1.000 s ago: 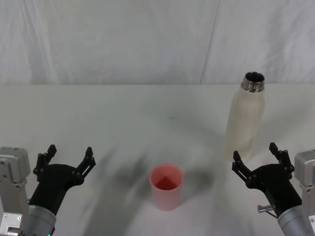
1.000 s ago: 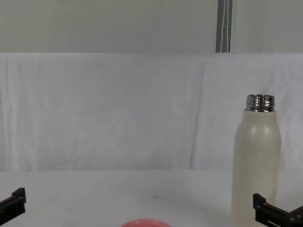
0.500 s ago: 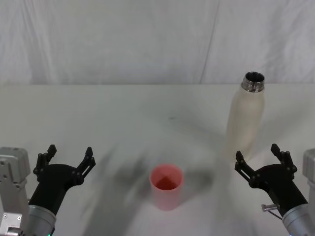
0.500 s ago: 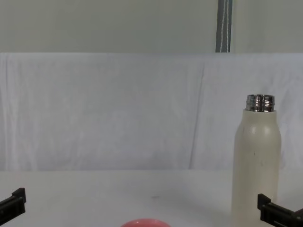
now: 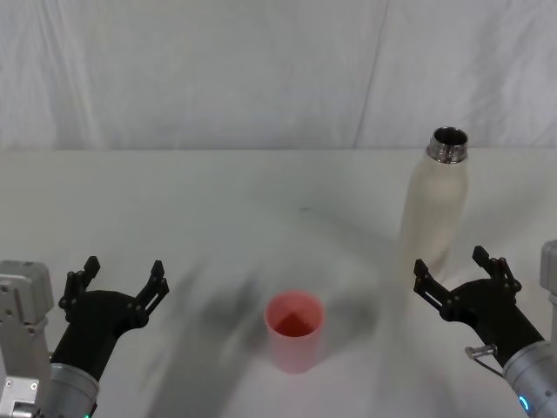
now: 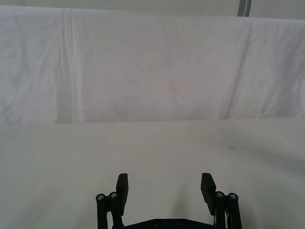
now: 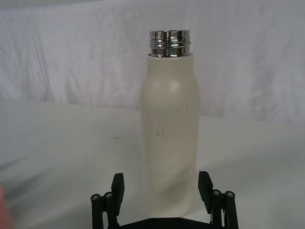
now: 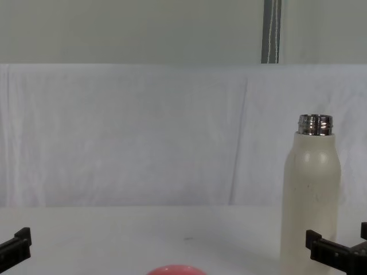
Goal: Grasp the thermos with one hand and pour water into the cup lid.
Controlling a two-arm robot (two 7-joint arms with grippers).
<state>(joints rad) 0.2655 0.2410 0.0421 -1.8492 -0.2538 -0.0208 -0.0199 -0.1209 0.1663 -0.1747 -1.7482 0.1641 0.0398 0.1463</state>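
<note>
The cream-white thermos [image 5: 435, 209] stands upright and uncapped at the right of the table, its steel neck [image 7: 169, 43] shining; it also shows in the chest view [image 8: 310, 200]. The pink cup lid [image 5: 294, 330] sits mouth-up near the table's front centre, and its rim [image 8: 171, 269] peeks into the chest view. My right gripper [image 5: 459, 274] is open just in front of the thermos base, with the bottle [image 7: 170, 138] centred beyond its spread fingers [image 7: 117, 185]. My left gripper [image 5: 122, 278] hangs open at the front left, away from both objects.
A white cloth covers the table [image 5: 218, 200] and hangs as a backdrop [image 5: 261, 70] behind it. A vertical grey pole [image 8: 270, 31] stands behind the backdrop. Bare tabletop lies between the cup lid and the thermos.
My right gripper has shifted slightly forward toward the thermos base. The left gripper, thermos and cup lid have not moved.
</note>
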